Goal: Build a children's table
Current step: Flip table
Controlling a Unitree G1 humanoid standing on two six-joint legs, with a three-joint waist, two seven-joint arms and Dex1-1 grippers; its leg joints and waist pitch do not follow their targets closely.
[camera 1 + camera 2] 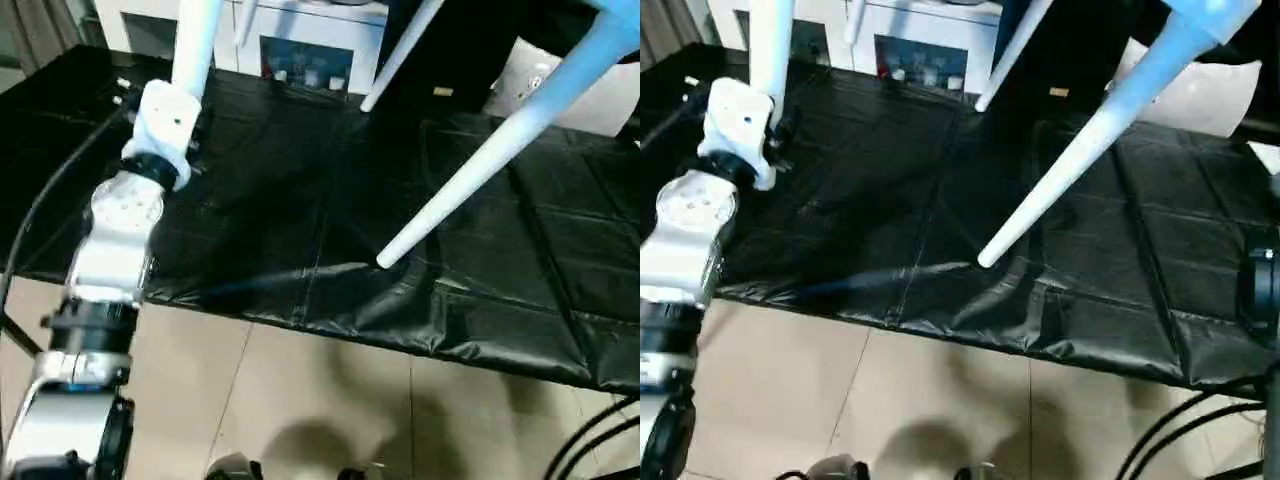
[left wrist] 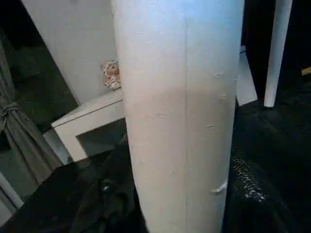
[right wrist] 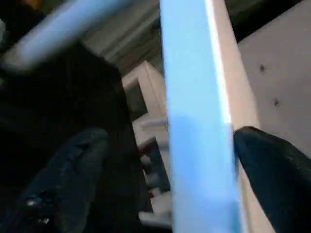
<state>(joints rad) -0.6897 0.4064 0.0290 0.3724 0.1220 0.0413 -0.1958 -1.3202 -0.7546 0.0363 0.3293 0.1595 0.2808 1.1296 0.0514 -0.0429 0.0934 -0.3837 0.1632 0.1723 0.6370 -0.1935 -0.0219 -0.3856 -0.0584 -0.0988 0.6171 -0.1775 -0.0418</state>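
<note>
Here, the legend I would set against my remote views:

Task's thing: the children's table (image 1: 612, 22) is raised above the desk, its corner at the upper right of the left eye view, and the legs slant down from it.
Nearest leg: this long leg (image 1: 470, 170) runs from the upper right to the middle of the frame. Its round tip hangs just over the black desk (image 1: 250, 200), and I cannot tell whether it touches.
Far leg: a second leg (image 1: 400, 55) slopes down at the top centre, its tip near the desk's back edge.
Left leg: a third leg (image 1: 195, 40) stands nearly upright at the upper left, rising out of my left wrist.
Left fingers: the left fingers (image 2: 104, 194) are clenched on the left leg, dark against both its sides in the wrist view.
Right fingers: the right fingers (image 3: 272, 170) are released, spread wide to either side of a bluish-white leg, with a clear gap at one side.
Left forearm: the silver forearm (image 1: 115, 240) climbs the left edge.
Background: a white cabinet (image 1: 310, 40) stands behind the desk, and a tiled floor (image 1: 300, 400) lies in front.
</note>
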